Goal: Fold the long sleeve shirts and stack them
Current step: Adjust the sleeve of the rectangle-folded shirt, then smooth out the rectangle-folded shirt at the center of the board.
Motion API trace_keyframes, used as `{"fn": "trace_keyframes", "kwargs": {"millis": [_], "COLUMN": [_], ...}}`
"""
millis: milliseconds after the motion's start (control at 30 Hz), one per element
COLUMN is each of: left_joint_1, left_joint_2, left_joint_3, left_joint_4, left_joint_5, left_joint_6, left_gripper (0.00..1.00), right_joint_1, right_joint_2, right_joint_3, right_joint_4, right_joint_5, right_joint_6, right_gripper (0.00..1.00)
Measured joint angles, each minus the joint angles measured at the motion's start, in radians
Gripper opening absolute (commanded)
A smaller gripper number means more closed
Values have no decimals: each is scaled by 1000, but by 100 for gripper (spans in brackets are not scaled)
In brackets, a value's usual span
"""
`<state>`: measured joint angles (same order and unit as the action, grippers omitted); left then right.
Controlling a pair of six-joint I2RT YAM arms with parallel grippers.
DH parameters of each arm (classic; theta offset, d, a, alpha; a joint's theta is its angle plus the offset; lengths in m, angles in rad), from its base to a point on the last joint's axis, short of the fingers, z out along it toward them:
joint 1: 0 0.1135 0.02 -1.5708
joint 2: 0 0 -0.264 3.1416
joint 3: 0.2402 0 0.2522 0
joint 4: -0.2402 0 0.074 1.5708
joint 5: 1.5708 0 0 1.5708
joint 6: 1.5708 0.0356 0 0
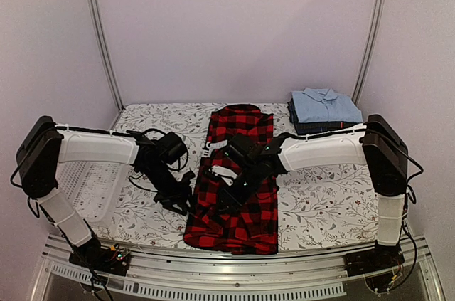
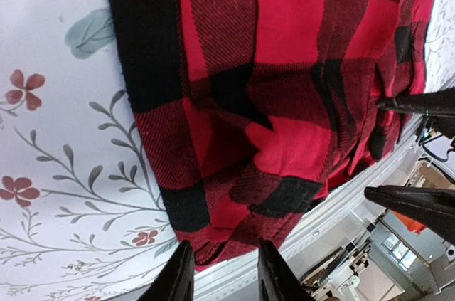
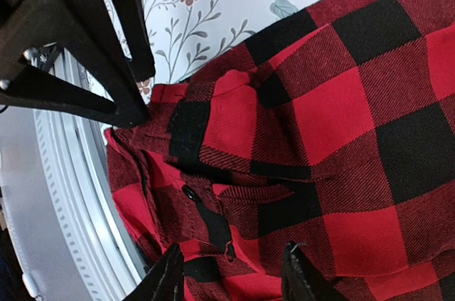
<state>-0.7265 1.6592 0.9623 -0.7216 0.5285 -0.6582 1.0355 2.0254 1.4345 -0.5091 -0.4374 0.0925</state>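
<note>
The red-and-black check shirt [image 1: 242, 173] lies as a long narrow strip down the middle of the table, its near end at the front edge. My left gripper [image 1: 183, 201] is low at the strip's left edge, near the front. In the left wrist view it [image 2: 224, 280] is open, with the shirt's hem [image 2: 234, 230] just beyond its empty fingertips. My right gripper [image 1: 224, 198] hovers over the strip. In the right wrist view it [image 3: 234, 280] is open above the button placket [image 3: 206, 215], holding nothing. Folded shirts [image 1: 323, 110] are stacked at the back right, a light blue one on top of dark ones.
A white mesh basket [image 1: 92, 187] sits at the table's left side under the left arm. The floral tablecloth [image 1: 320, 201] covers the table, and a metal rail [image 1: 234, 265] runs along the front edge. The two grippers are close together over the shirt's near half.
</note>
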Motion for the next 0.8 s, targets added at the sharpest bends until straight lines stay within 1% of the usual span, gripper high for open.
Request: {"fn": "trace_keyframes", "kwargs": {"millis": [67, 233, 367, 467, 567, 633, 800], "left_joint_1": [0, 15, 39, 40, 39, 34, 32], "left_joint_2": [-12, -47, -71, -71, -63, -47, -13], "left_joint_3": [1, 23, 36, 41, 42, 42, 39], "left_joint_4": [1, 10, 55, 117, 175, 206, 269], "left_joint_5": [-16, -65, -96, -90, -74, -65, -41], "left_joint_6": [-3, -8, -17, -19, -22, -21, -15], "left_gripper": [33, 26, 21, 15, 12, 10, 9], "right_joint_1": [-3, -39, -122, -193, -242, -267, -283], "right_joint_2": [0, -2, -2, 0, 37, 89, 221], "right_joint_3": [1, 14, 50, 88, 180, 262, 381], "right_joint_4": [1, 20, 81, 140, 179, 216, 263], "right_joint_5": [18, 97, 161, 179, 178, 164, 108], "right_joint_6": [10, 66, 132, 177, 206, 221, 256], "right_gripper": [49, 48, 44, 41, 39, 38, 36]}}
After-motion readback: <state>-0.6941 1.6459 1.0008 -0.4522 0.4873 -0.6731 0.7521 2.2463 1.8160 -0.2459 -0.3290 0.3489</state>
